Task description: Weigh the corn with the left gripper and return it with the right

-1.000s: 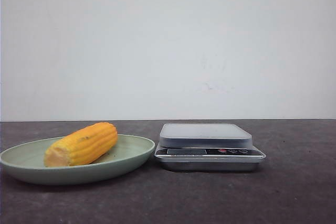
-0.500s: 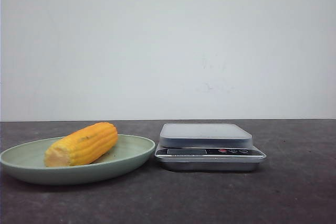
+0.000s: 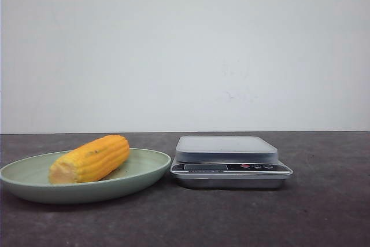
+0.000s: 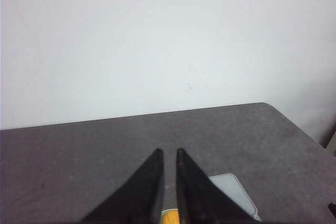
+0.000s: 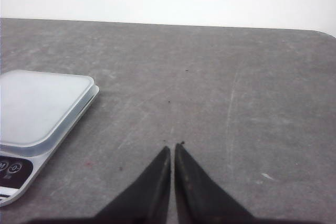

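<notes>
Resting on green plate [image 3: 144, 172], corn [image 3: 89, 159] lies below nearly closed, empty left gripper [image 4: 169, 153]; right gripper [image 5: 172, 149] also nearly closed and empty, over bare table; round cob may roll when pinched.

bare lab bench: dark table [image 3: 324, 212], blank white wall [image 3: 185, 44].

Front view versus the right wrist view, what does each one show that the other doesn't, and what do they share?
Only the front view shows the corn lying on the green plate, left of the scale, with its paler cut end toward the camera; no arm appears there. Only the right wrist view shows the right gripper, its fingers nearly together over bare table and holding nothing, plus the table's far corner. Both show the scale with nothing on its platform, the dark table and the white wall.
</notes>
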`<state>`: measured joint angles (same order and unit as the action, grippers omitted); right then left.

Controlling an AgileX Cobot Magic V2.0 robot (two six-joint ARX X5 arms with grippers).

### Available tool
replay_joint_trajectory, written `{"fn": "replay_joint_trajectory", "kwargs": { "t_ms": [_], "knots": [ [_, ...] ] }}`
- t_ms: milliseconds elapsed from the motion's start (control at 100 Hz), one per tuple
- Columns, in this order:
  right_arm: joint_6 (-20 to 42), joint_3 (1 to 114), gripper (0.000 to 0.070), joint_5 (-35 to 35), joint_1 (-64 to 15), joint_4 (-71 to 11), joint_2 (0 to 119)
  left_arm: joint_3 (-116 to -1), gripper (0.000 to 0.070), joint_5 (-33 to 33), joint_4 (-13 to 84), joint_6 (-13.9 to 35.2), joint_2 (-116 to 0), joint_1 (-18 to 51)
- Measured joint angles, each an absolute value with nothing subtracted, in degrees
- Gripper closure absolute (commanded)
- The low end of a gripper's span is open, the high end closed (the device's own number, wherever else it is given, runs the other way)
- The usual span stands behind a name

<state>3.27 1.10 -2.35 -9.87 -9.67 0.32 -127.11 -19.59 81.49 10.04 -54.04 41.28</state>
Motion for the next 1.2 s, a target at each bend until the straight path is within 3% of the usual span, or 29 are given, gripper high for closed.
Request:
{"fn": "replay_joint_trajectory", "kwargs": {
  "t_ms": [1080,1200],
  "knots": [
    [3.27,1.06,0.0693,-2.37,-9.87,-9.65,0.32,-127.11,0.07,-19.64,81.49,10.0,-54.17,41.19],
    [3.27,1.06,0.0693,-2.37,-9.87,-9.65,0.3,-126.65,0.07,-19.09,81.45,7.73,-54.52,39.53]
  ]
}}
